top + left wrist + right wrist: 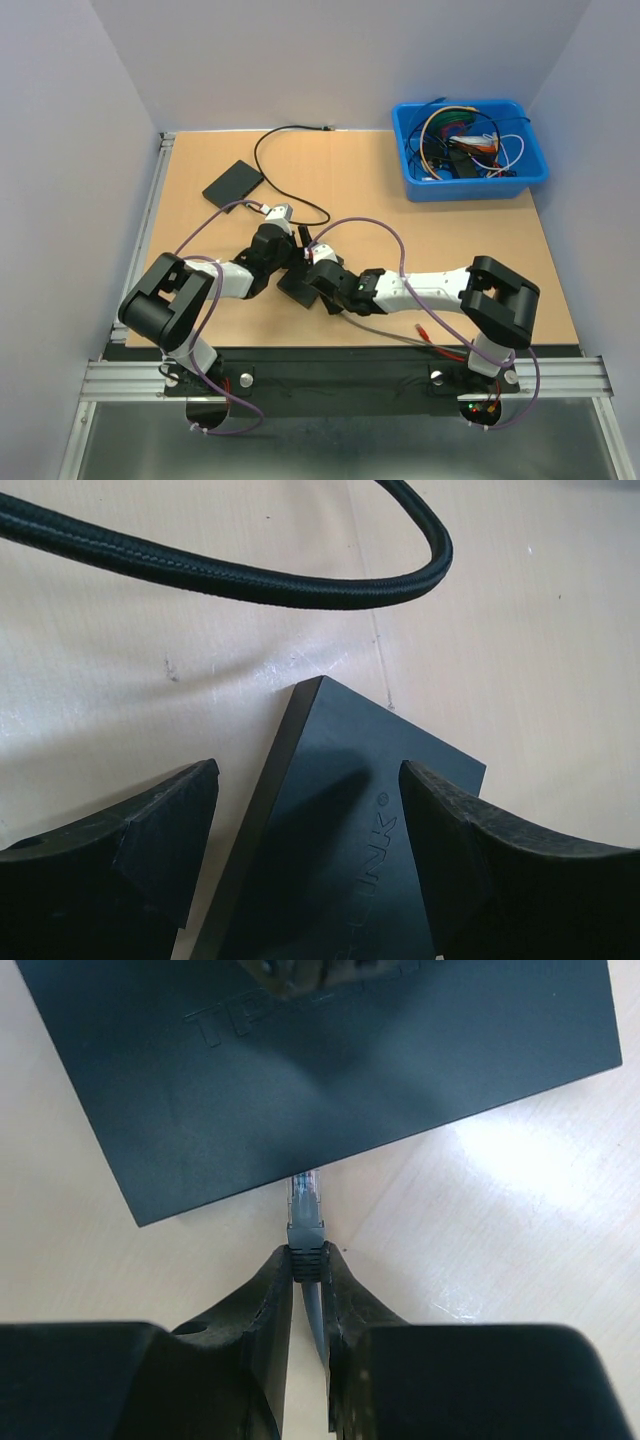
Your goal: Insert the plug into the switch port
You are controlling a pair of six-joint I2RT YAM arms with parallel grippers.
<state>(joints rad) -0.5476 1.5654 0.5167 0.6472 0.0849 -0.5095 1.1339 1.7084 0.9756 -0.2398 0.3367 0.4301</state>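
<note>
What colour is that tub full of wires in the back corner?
Bright blue; the tub shows best in the top external view.

Port of switch (330, 1060) out of sight

Robotics lab, test cell. Table (480, 250): wooden top, boxed in by plain pale walls (300, 60) on its left, far and right sides. Aluminium rail (340, 378) along its near edge, with left arm (165, 300) and right arm (500, 295) bolted there. Blue bin (470, 187) of tangled cables (465, 135) at its far right corner.
</note>
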